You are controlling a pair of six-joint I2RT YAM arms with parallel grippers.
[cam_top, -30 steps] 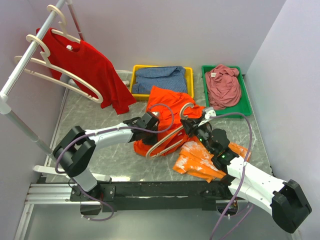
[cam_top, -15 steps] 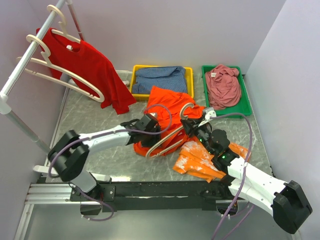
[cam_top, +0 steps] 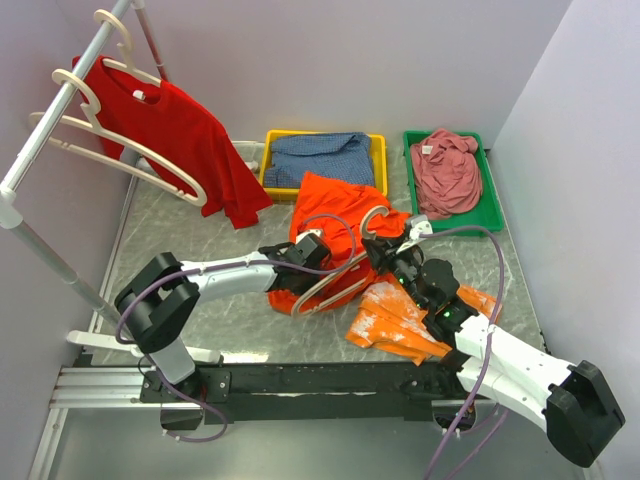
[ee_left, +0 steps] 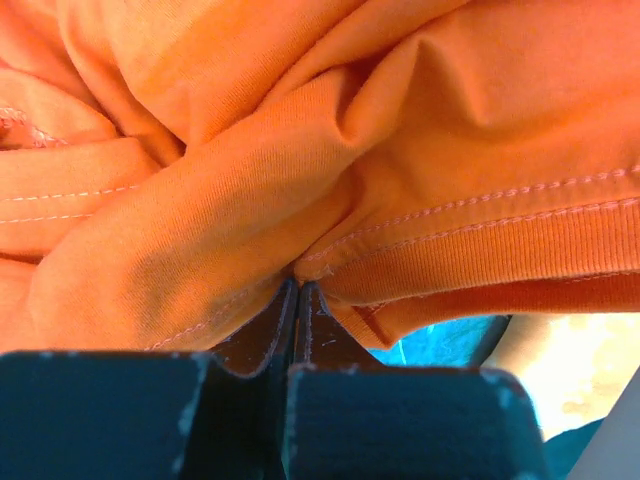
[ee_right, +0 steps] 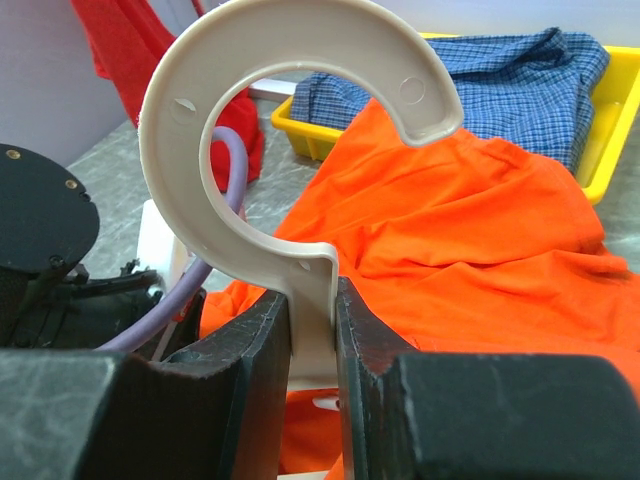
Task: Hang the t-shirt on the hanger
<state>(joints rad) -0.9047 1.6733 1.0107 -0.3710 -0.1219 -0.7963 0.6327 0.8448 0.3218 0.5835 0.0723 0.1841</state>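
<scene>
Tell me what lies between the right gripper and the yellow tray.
The t-shirt fills that stretch, beyond the hanger the right gripper clamps, up to the yellow tray; the right wrist view shows it.

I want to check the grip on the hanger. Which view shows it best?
The right wrist view: up close, the right gripper is shut on the hanger just below its hook. The top view shows it small, against the t-shirt; the left wrist view shows mostly cloth.
</scene>
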